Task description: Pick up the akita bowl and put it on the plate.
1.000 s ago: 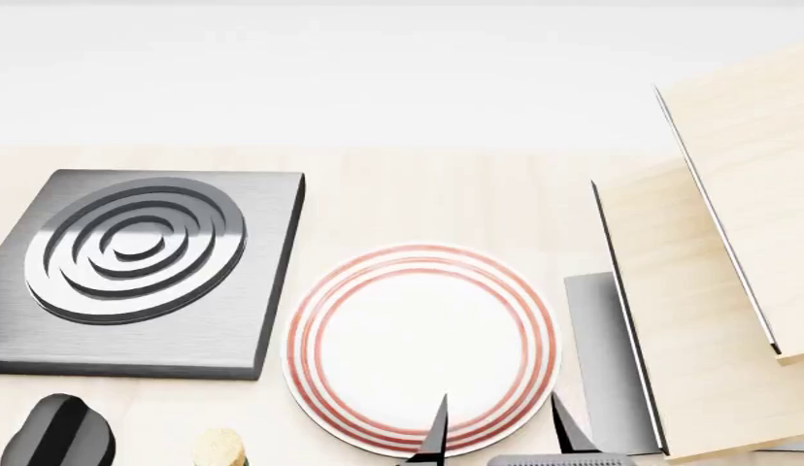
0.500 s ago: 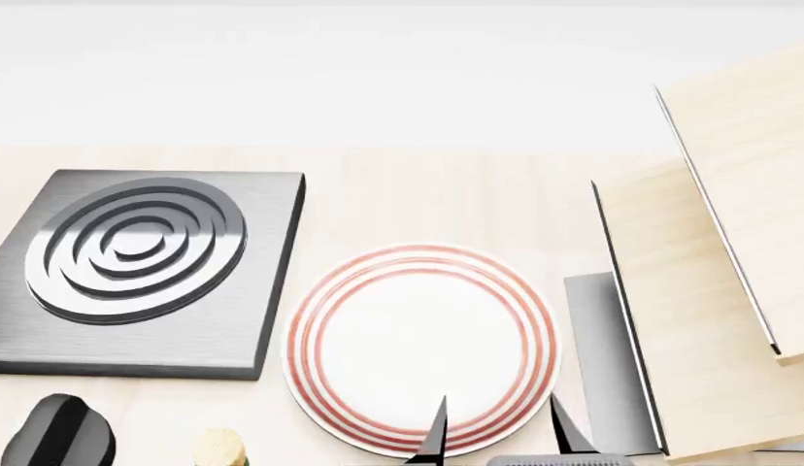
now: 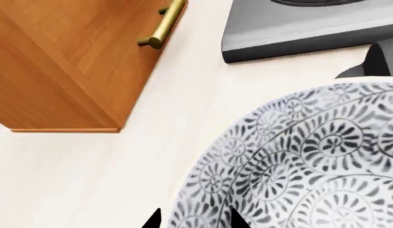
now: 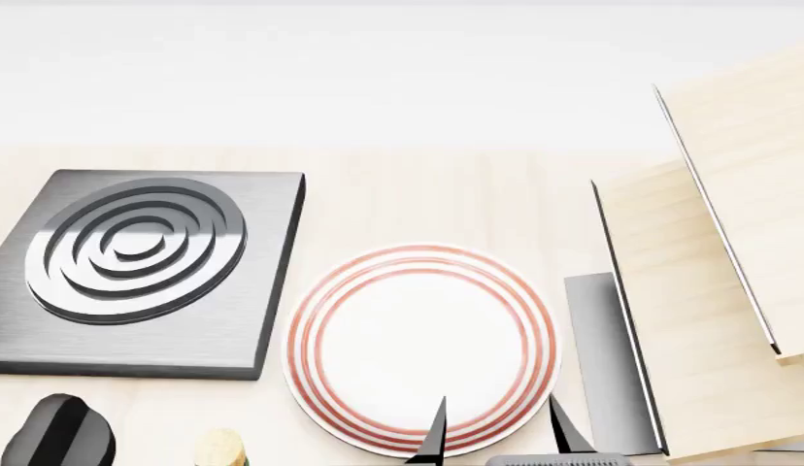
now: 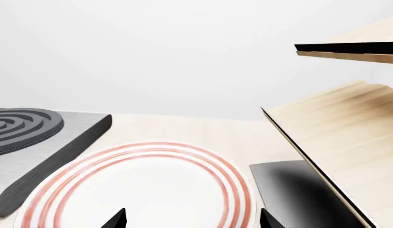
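While your left fingers (image 3: 191,219) are straddling the akita bowl (image 3: 298,166) rim beside the burner (image 3: 310,28), your right fingers (image 4: 499,432) are hovering spread wide over the plate (image 4: 421,348) on the counter (image 4: 416,194)

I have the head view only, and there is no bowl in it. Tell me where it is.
Observer: The left wrist view shows the bowl over the pale counter, close to the burner.
Operator: Report the left gripper.
Observer: The left gripper has one tip on either side of the bowl's rim. I cannot tell whether it is pinching.
Operator: Name what else is near the bowl.
Observer: A wooden cabinet with a brass handle, apart from the bowl.
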Robot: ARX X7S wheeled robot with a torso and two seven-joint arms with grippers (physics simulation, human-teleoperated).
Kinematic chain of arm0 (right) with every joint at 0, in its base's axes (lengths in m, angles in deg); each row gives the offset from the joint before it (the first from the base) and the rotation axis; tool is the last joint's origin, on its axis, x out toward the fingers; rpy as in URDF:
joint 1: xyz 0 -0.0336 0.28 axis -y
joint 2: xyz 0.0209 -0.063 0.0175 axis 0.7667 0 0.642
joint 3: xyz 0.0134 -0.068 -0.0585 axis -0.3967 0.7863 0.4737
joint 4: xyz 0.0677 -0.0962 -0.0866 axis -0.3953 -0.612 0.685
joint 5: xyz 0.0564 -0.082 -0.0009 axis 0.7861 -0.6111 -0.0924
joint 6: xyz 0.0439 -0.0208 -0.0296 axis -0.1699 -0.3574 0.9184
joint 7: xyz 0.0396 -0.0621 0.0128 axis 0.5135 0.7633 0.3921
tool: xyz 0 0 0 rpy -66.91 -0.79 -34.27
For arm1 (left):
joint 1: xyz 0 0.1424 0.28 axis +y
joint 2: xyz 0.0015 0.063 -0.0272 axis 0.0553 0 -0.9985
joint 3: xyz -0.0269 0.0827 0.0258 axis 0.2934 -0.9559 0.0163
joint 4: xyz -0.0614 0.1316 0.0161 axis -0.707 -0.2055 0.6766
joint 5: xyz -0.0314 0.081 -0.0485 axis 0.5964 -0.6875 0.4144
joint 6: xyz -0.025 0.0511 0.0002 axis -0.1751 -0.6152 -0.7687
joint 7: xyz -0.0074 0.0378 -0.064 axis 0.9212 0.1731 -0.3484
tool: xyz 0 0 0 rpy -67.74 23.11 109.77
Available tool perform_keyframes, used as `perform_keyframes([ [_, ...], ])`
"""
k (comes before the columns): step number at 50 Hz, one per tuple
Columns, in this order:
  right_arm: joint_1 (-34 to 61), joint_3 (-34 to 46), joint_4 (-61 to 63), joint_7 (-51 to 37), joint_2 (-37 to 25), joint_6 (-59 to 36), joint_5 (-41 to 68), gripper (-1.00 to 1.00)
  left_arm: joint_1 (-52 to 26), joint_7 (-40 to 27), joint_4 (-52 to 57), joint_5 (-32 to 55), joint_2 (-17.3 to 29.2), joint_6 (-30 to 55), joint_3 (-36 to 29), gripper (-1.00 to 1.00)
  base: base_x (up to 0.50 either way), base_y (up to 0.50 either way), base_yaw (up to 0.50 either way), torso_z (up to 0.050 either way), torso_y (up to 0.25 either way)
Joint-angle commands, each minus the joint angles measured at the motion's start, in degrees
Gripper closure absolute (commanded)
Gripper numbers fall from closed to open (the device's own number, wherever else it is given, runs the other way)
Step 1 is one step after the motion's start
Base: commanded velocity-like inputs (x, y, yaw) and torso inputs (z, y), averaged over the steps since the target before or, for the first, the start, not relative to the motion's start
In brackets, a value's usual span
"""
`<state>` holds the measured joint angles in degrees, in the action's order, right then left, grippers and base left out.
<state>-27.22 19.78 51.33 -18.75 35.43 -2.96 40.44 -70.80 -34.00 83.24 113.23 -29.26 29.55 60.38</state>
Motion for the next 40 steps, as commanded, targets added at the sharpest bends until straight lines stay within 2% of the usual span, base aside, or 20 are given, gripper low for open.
perform_keyframes([
  [1,0.1,0.2,-0.1,0.0,-0.1,0.0,0.1,-1.0,1.3,1.5,1.6,0.0,-2.9,-4.7,5.1,1.0,0.0,0.0,0.0,0.0,0.0],
  [20,0.1,0.1,0.1,0.0,-0.4,0.1,0.7,-1.0,-3.0,0.3,2.9,1.3,-5.1,-8.4,8.2,1.0,0.0,0.0,0.0,0.0,0.0],
  [29,0.1,0.3,0.8,-0.4,-0.6,-0.3,0.7,-1.0,-5.4,-0.6,5.2,3.6,-4.2,-6.7,9.0,1.0,0.0,0.0,0.0,0.0,0.0],
  [37,0.2,0.4,0.5,-0.4,-0.5,-0.1,0.8,-1.0,-10.5,-1.8,6.0,6.0,-3.0,-4.7,8.2,1.0,0.0,0.0,0.0,0.0,0.0],
  [40,0.3,0.4,0.4,-0.3,-0.5,0.1,0.8,-1.0,-14.6,-2.2,5.1,7.4,-2.2,-3.4,7.2,1.0,0.0,0.0,0.0,0.0,0.0],
])
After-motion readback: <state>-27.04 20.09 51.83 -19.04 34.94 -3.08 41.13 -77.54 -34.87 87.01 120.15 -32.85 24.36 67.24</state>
